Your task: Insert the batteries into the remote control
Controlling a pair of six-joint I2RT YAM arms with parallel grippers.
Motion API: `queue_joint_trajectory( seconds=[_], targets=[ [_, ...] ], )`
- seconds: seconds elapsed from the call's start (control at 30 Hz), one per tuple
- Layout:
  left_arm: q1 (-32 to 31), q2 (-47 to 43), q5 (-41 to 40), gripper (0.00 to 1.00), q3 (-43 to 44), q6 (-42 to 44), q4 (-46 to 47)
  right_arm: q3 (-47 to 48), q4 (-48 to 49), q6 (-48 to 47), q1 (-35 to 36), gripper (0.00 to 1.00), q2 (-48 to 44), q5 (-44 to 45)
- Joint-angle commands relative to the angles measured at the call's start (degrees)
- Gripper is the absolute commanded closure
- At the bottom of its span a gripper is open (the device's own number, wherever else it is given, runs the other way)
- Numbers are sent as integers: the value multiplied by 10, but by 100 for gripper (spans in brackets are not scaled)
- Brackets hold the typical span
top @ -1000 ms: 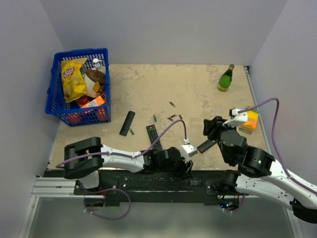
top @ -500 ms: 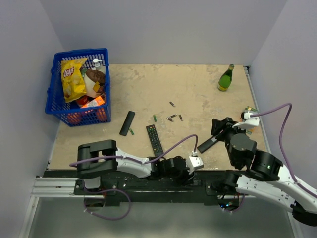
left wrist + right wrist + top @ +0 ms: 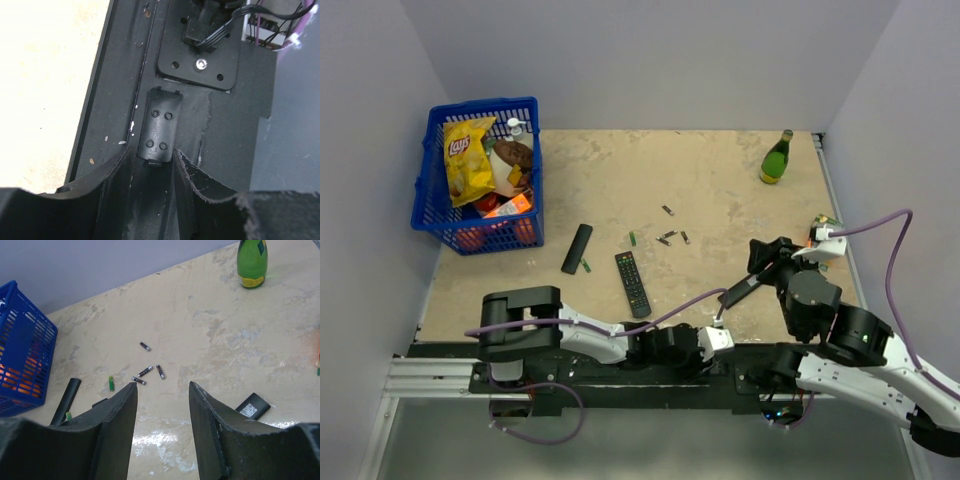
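Drawn back from the desk (image 3: 620, 170) since a second ago, the left arm now lies folded low along the near edge, its wrist over the black base board (image 3: 225, 130) between the two arm mounts. The right arm has swung a little toward its own right. The left pincer (image 3: 154, 156) has narrowed in that second and stands around the near end of the small black back cover (image 3: 161, 125), a finger beside each long edge, not yet closed on it. The cover lies flat on the base board with four round dimples facing up. The right pincer (image 3: 162, 386) stands spread with nothing between its fingers, as wide as before, above the desk's right side.

The remote control (image 3: 632, 283) lies button side up on the desk just beyond the left arm, apart from the cover and untouched. Three dark batteries (image 3: 145, 371) sit in a loose cluster near mid-desk, beyond the remote control, and a fourth dark battery (image 3: 145, 346) lies a little further back. A green battery (image 3: 111, 383) lies left of the cluster. A plain black remote (image 3: 577, 248) lies further left, with a second green battery (image 3: 67, 416) at its near end. A black slab with a pale label (image 3: 252, 406) rests near the right pincer. A green bottle (image 3: 251, 262) stands at the back right — a blue basket (image 3: 480, 104) of groceries sits at the back left.
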Motion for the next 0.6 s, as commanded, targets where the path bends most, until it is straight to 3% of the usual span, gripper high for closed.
queue_joint_trajectory(
  seconds=[0.0, 0.13, 0.37, 0.57],
  targets=[
    [-3, 12, -12, 58, 20, 25, 12, 14, 3, -1, 3, 51, -22, 25],
    [-3, 17, -29, 63, 21, 28, 7, 11, 4, -2, 3, 51, -31, 24],
    [-3, 12, -36, 100, 20, 33, 5, 9, 6, -3, 3, 51, -31, 24],
    [-3, -24, -67, 100, 2, 33, 17, 7, 6, -5, 3, 51, -34, 24]
  ],
)
